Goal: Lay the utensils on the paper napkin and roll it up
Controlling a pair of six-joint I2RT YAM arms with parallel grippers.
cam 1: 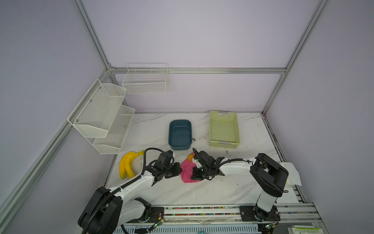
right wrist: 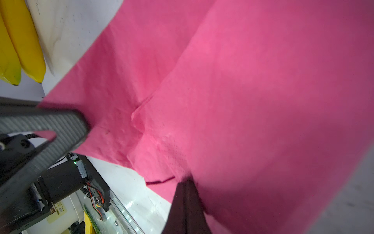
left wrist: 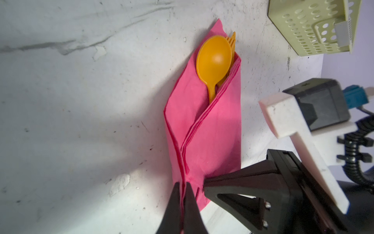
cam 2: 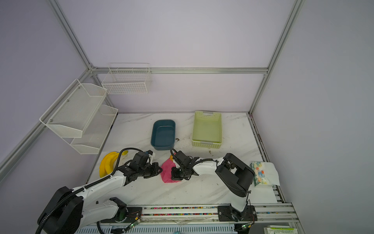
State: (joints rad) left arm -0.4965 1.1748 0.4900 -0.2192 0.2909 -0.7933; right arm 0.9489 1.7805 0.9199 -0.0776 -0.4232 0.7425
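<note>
Front: bare white marble surface (cam 1: 202,192), open | Middle: pink paper napkin (cam 1: 186,172) between left arm (cam 1: 137,182) and right arm (cam 1: 234,167) | Back: dark blue plastic tub (cam 1: 180,133), pale green perforated basket (cam 1: 222,129) | Left: yellow bananas (cam 1: 126,165)

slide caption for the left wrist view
Left gripper pinches the folded pink napkin wrapped around an orange spoon and fork.

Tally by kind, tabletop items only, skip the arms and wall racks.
Orange utensils showing: 2, spoon, fork tines; knife not seen
Pink napkin: 1
Banana bunch: 1
Bins: 2, blue tub, green basket
Tissue packet: 1
White sheet: 1
Total: 8
</note>
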